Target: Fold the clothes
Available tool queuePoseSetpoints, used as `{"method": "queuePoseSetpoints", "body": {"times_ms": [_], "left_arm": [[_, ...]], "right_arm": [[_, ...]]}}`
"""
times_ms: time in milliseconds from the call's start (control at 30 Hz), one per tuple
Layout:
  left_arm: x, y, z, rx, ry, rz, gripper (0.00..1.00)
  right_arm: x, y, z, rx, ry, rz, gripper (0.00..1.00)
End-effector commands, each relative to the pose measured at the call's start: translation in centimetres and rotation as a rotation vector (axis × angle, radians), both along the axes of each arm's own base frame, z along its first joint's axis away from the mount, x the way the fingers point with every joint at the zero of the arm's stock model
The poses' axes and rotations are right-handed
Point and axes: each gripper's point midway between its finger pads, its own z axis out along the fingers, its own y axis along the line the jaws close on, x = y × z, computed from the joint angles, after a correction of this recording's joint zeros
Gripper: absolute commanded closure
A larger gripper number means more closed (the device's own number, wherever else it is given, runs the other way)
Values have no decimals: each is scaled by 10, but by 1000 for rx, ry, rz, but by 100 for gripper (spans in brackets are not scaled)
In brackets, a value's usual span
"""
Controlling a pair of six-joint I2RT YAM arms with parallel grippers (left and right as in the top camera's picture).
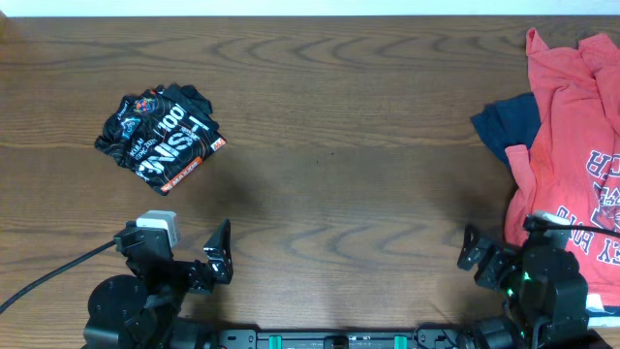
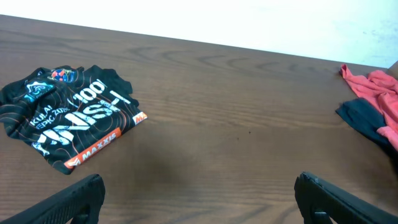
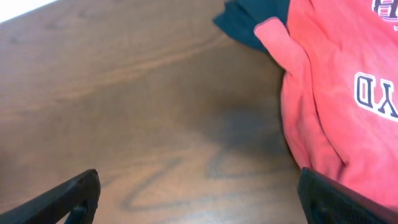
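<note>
Here, you see the black jersey (image 1: 163, 139) lying as a compact, roughly square bundle on the far left part of the wooden surface (image 1: 339, 116). Its white lettering and orange hem strip face up, and its far edge is a little rumpled. The left claw (image 2: 199, 208) hovers high at the near edge, jaws spread wide and holding nothing, with the jersey well ahead of it and to its left. The right claw (image 3: 202, 202) is likewise wide open and empty at the near right. It sits close by a red T-shirt (image 1: 572, 126) that partly overlaps a navy garment (image 1: 506, 126) at the right edge. Neither claw grips any cloth. Judged from this layout, the folding of the jersey looks finished or very nearly so, and you are at the pause after a last fold rather than in the middle of one. If you want a neater result, the next move calls for the left claw to reach forward and left, come down on the rumpled far edge, and press it flat without dragging the bundle open.
</note>
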Motion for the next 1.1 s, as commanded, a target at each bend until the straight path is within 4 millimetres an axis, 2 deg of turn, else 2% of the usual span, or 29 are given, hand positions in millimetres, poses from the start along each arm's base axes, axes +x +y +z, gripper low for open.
{"method": "queuePoseSetpoints", "body": {"times_ms": [0, 133, 433, 633, 700, 900, 1067], "left_arm": [[1, 2, -4, -6, 9, 14, 2], [1, 2, -4, -6, 9, 14, 2], [1, 2, -4, -6, 9, 14, 2], [1, 2, -4, -6, 9, 14, 2], [1, 2, -4, -6, 9, 14, 2], [1, 2, -4, -6, 9, 14, 2], [1, 2, -4, -6, 9, 14, 2]], "right_arm": [[-7, -6, 1, -9, -30, -22, 1], [-4, -12, 7, -18, -115, -41, 1], [35, 4, 19, -138, -515, 127, 1], [57, 4, 19, -244, -623, 149, 1], [62, 4, 11, -302, -630, 171, 1], [72, 2, -37, -334, -553, 182, 1], [73, 3, -39, -333, -557, 184, 1]]}}
